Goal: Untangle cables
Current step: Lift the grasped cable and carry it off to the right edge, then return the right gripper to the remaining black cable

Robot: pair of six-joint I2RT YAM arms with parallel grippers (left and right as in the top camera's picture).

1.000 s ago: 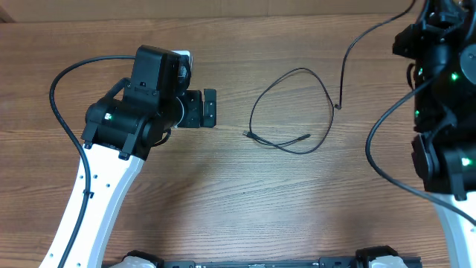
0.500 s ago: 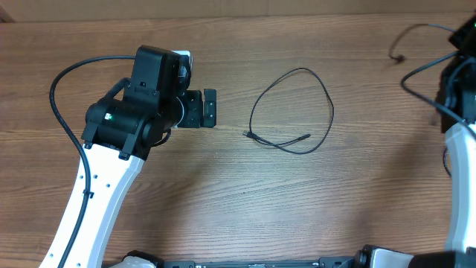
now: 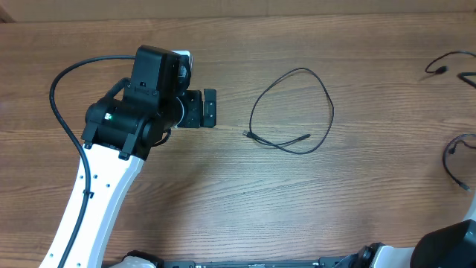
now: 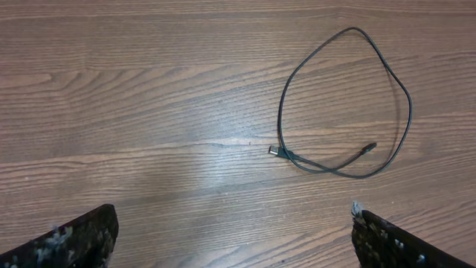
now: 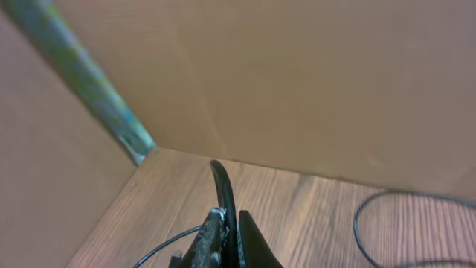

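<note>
A thin black cable (image 3: 329, 112) lies in an open loop at the table's middle, both plug ends near each other at its lower side. It also shows in the left wrist view (image 4: 405, 97). My left gripper (image 3: 210, 109) hangs open and empty left of the loop, its fingertips (image 4: 82, 237) wide apart over bare wood. My right gripper (image 5: 229, 220) is shut on a thicker black cable (image 5: 222, 186) that arches up between its fingers. The right gripper is outside the overhead view. Pieces of black cable (image 3: 440, 67) show at the overhead's right edge.
A brown cardboard wall (image 5: 297, 82) stands close behind the right gripper, with a green-taped corner (image 5: 89, 82). Another cable curve (image 5: 364, 223) lies on the wood to its right. A black cable loop (image 3: 451, 158) lies at the table's right edge.
The right arm has swung out of the overhead view to the right, carrying the thicker black cable away from the thin loop. The left arm and the thin loop have not moved.
</note>
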